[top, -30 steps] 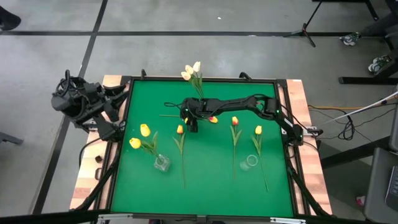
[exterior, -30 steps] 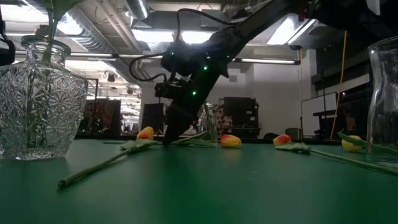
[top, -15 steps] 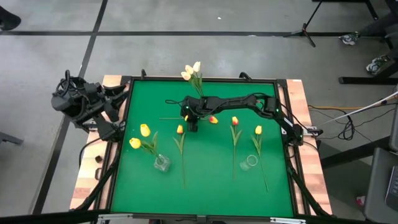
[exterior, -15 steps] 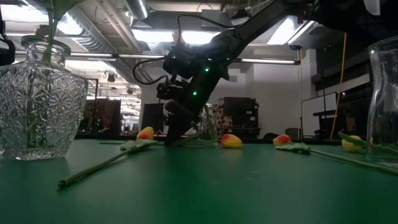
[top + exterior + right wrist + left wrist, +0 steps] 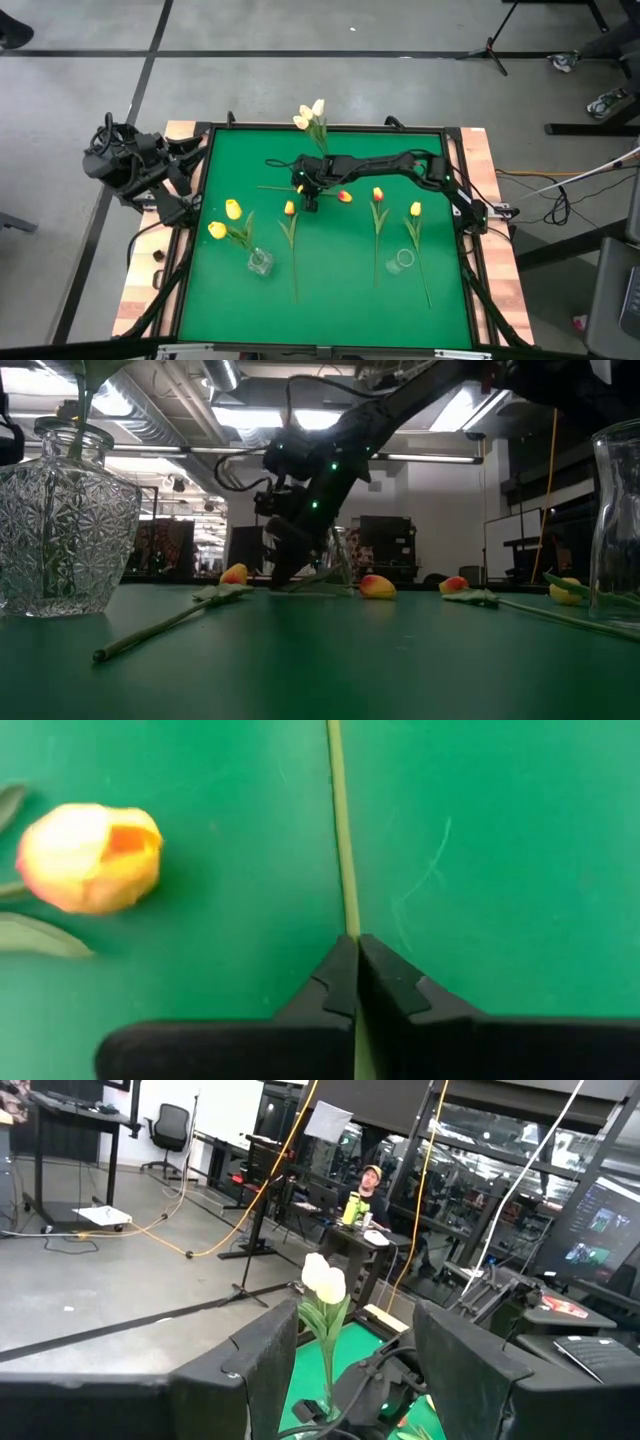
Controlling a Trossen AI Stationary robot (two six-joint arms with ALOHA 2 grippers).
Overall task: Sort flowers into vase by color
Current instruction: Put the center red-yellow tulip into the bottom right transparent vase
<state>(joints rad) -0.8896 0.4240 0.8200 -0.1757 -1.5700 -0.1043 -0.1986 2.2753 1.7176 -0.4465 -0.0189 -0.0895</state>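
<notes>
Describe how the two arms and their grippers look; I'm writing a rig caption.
Both arms are dark, jointed and slim. The right arm carries small green indicator lights and black cables looping off it. The right gripper has matte black, wedge-shaped fingers tapering to tips. The left gripper has broad, flat black fingers.

Two dark fingers (image 5: 265, 1355) of the left gripper (image 5: 355, 1370) are seen well apart, with open space between them. Between them, creamy white tulips (image 5: 324, 1278) are seen upright on thin green stems, with a strip of the green tabletop (image 5: 310, 1380) below. The other arm (image 5: 395, 1380), dark with a small green light, is seen low beyond the tulips. Farther off, a grey floor (image 5: 90, 1280) crossed by orange cables (image 5: 205, 1230) is shown, along with an office chair (image 5: 172, 1125), a stand, and a person (image 5: 368, 1192) seated at a desk.
</notes>
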